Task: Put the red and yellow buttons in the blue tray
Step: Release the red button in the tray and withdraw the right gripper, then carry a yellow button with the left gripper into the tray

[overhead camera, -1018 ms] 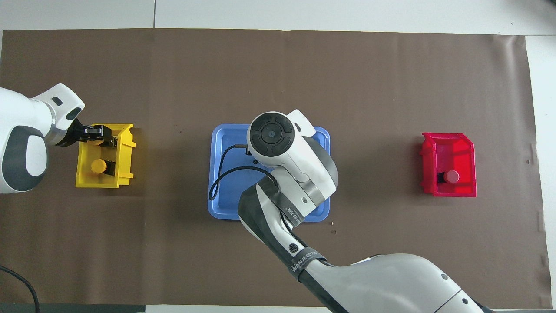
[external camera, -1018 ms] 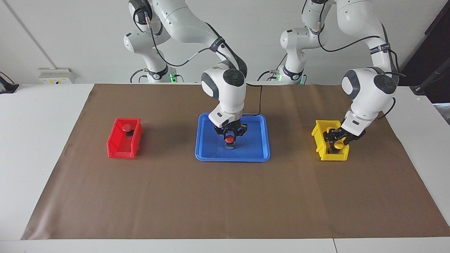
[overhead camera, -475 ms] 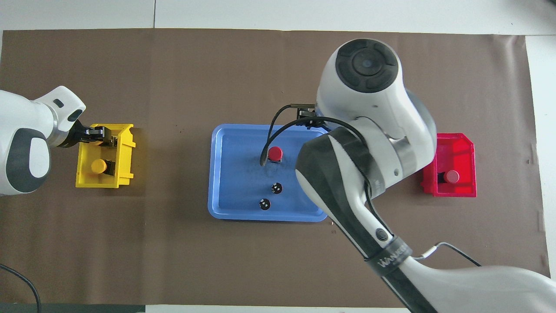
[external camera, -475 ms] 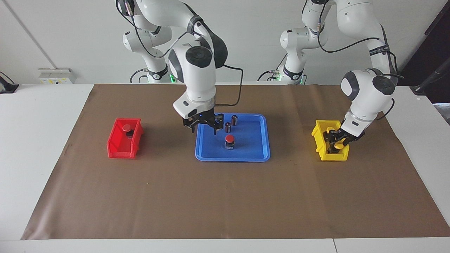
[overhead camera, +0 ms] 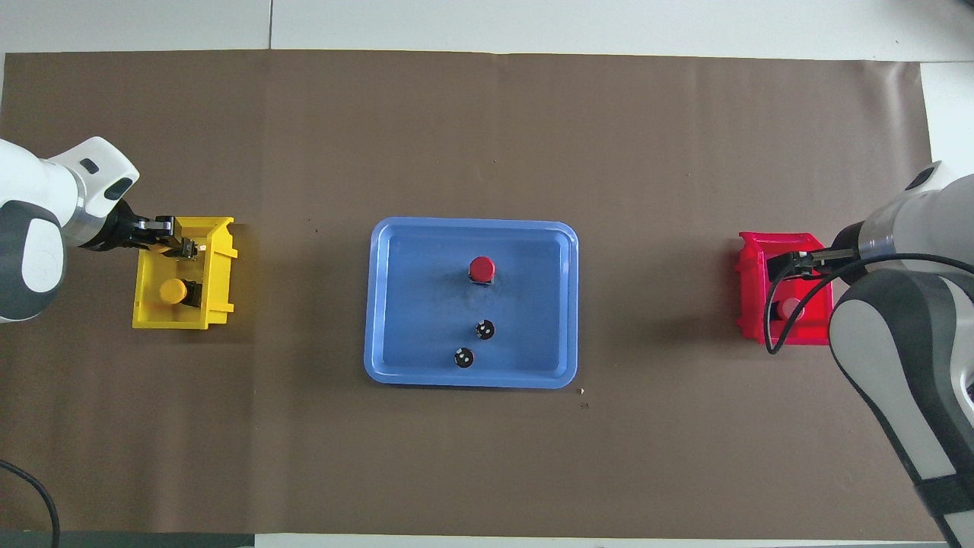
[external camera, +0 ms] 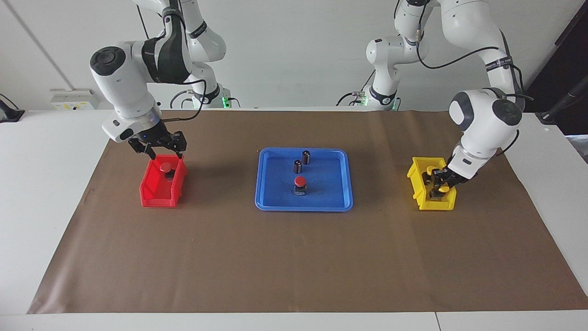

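One red button (external camera: 300,181) (overhead camera: 481,269) stands in the middle of the blue tray (external camera: 275,204) (overhead camera: 380,304). A second red button (external camera: 166,167) (overhead camera: 791,308) sits in the red bin (external camera: 158,195) (overhead camera: 791,335), and my right gripper (external camera: 161,154) (overhead camera: 787,266) hangs open above that bin's half farther from the robots. My left gripper (external camera: 438,184) (overhead camera: 183,247) is down inside the yellow bin (external camera: 420,193) (overhead camera: 221,259), shut on a yellow button (external camera: 443,189). Another yellow button (external camera: 429,170) (overhead camera: 173,291) rests in the same bin, nearer to the robots.
Two small dark cylinders (external camera: 306,157) (external camera: 297,166) with silvery tops stand in the tray, nearer to the robots than the red button. A brown mat (external camera: 294,257) covers the table. The red bin is at the right arm's end, the yellow bin at the left arm's end.
My right gripper let go of the red button in the tray, rose and swung over to the red bin. My left gripper stayed in the yellow bin and closed on a yellow button.
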